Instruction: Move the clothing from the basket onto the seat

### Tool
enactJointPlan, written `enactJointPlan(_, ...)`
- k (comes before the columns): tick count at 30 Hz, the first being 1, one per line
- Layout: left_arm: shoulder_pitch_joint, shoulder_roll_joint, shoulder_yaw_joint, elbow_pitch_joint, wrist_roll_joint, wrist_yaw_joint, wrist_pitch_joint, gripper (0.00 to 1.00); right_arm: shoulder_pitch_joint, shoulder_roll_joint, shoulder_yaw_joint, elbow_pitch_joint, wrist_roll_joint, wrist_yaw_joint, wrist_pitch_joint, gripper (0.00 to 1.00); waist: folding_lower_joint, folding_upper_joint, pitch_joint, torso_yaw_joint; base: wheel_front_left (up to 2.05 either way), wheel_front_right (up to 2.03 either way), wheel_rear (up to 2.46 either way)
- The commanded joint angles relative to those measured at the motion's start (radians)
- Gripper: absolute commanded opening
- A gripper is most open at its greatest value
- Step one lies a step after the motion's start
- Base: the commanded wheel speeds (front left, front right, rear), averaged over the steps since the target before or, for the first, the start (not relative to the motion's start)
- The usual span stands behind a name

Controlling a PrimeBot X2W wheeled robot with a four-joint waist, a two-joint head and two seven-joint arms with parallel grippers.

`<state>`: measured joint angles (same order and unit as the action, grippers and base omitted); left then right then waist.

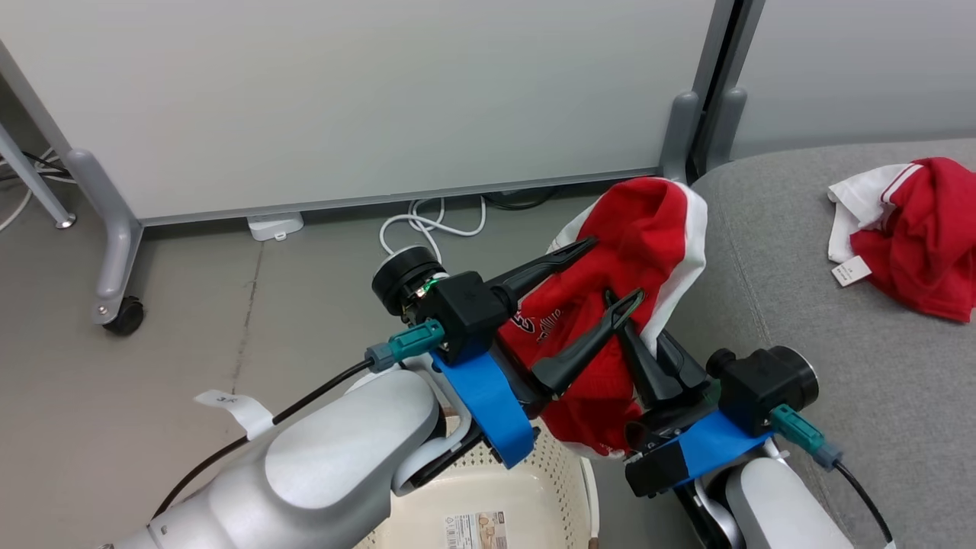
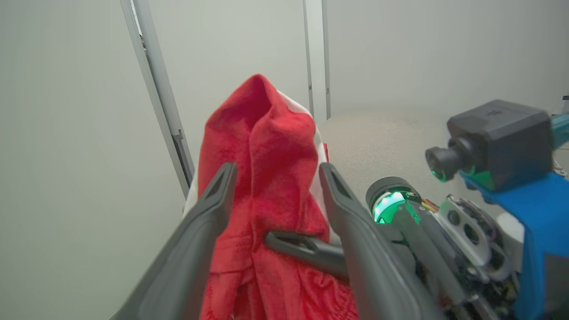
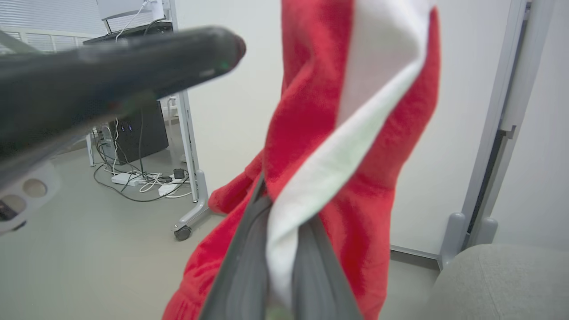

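Head view: right gripper (image 1: pixel 629 335) is pinching red garment (image 1: pixel 648 229) above basket (image 1: pixel 549 473), beside seat's (image 1: pixel 801 305) left edge; left gripper (image 1: pixel 618 268) is straddling it, jaws wide.
Left wrist view: garment is sagging between fingers (image 2: pixel 213 209).
Right wrist view: narrow jaws are clamping it; thin pinch is risking a slip.

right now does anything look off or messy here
Nothing spilled or damaged. One red garment lies crumpled on the seat; the other garment is bunched in the shut right gripper, with the open left gripper straddling it.
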<state>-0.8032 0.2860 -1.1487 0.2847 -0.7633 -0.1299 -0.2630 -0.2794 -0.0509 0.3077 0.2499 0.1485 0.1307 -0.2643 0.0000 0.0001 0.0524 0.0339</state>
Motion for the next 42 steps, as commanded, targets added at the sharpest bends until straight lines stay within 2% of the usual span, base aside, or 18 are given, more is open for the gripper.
enactJointPlan(1, 0.011, 0.004, -0.004, 0.004, 0.009, -0.001, -0.003, 1.00, 0.009, 0.001, -0.010, -0.005, -0.008, 0.000, 0.000, 0.00, 0.0000, -0.0001, 0.005, -0.005, 0.00, 0.00, 0.00)
enactJointPlan(19, 0.037, 0.055, -0.050, 0.058, 0.035, -0.001, -0.003, 1.00, -0.012, 0.000, -0.173, -0.064, -0.050, 0.000, 0.000, 0.00, 0.0000, -0.0001, 0.110, -0.165, 0.00, 0.00, 0.00)
enactJointPlan(34, 0.009, 0.051, -0.058, 0.057, 0.054, -0.001, -0.003, 1.00, 0.005, 0.000, -0.280, -0.123, -0.061, 0.000, 0.000, 0.00, 0.0000, -0.0001, 0.176, -0.294, 0.00, 0.00, 0.00)
enactJointPlan(42, 0.008, 0.045, -0.070, 0.061, 0.057, -0.001, -0.003, 1.00, 0.049, 0.000, -0.349, -0.145, -0.071, 0.000, 0.000, 0.00, 0.0000, -0.0001, 0.186, -0.330, 0.00, 0.00, 0.00)
